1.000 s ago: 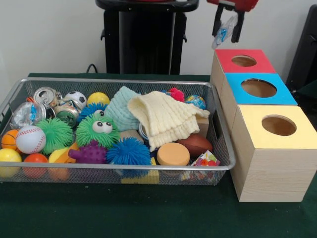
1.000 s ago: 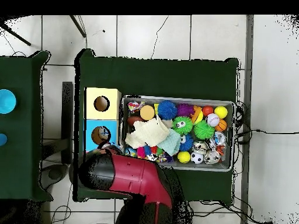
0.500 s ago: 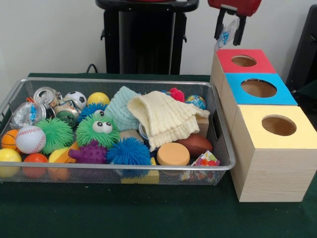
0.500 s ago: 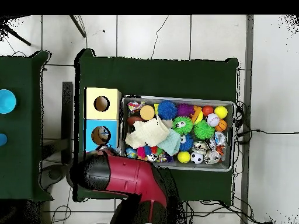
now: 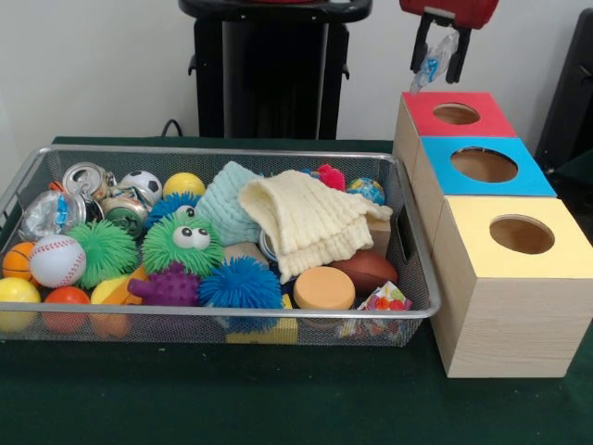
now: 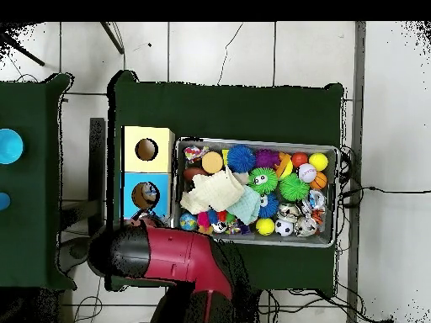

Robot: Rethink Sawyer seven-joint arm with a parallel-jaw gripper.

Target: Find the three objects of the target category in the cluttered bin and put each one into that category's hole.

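The gripper (image 5: 441,57) hangs above the red box (image 5: 454,113), its jaws clamped on a crumpled clear wrapper (image 5: 435,56) with blue print, held high so it can drop into the hole (image 5: 456,114). The bin (image 5: 28,176) on the desk keeps the other clutter.

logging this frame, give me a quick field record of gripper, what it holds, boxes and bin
gripper: above and behind the red box, shut on a clear crinkly item
held item: clear crinkly item, blue mark on it
boxes: red, blue box, yellow box, one round hole each
bin: wire bin full of balls, cans, cloths
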